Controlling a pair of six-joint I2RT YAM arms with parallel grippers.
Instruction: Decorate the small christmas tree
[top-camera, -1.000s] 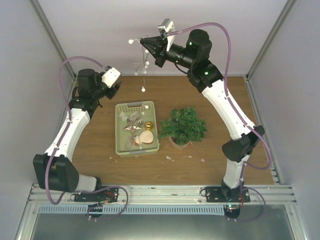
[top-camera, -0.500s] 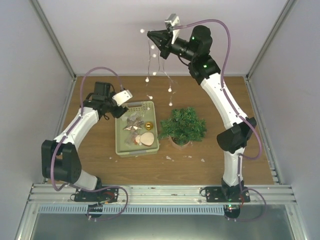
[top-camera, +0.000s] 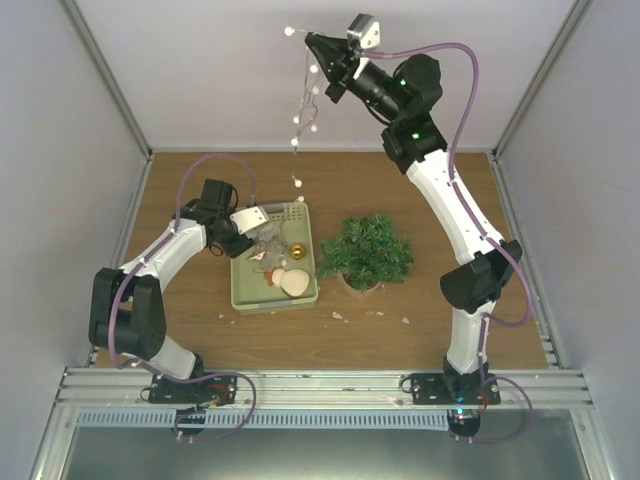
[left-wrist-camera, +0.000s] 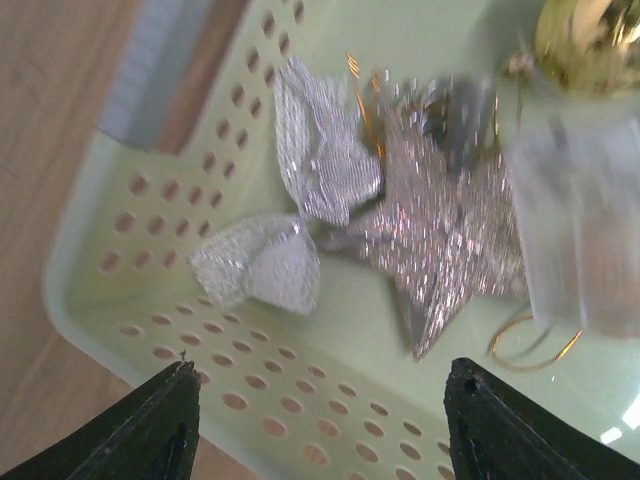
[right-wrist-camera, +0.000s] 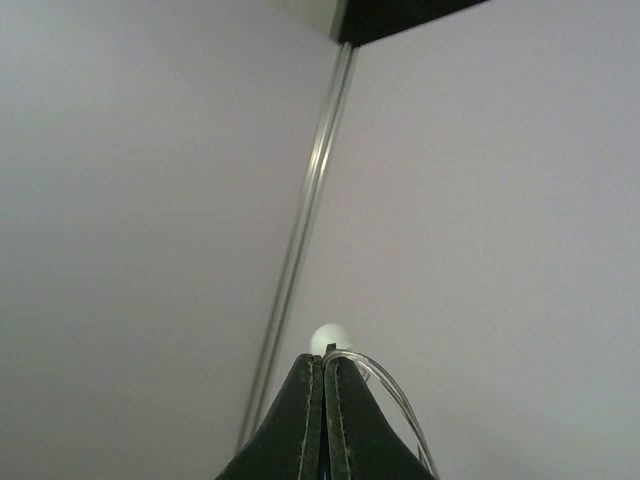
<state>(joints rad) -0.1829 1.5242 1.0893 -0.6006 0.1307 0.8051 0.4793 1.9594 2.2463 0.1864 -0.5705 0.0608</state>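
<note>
Right gripper (top-camera: 312, 42): clamped together on bead garland (top-camera: 300, 120), held high at the back; strand hung free.
Left gripper (left-wrist-camera: 322, 368): fingers apart, holding nothing, poised over pale green tray (left-wrist-camera: 120, 250), above silver star (left-wrist-camera: 440, 230).
Small christmas tree (top-camera: 366, 250): stood upright just right of tray.

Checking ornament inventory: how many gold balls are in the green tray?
1: a gold ball by the tray's wall nearest the small christmas tree. Others may hide beneath ornaments.

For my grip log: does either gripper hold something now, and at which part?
The right gripper pinches a string of white beads near one end. The left gripper, open over the tray, holds nothing.
</note>
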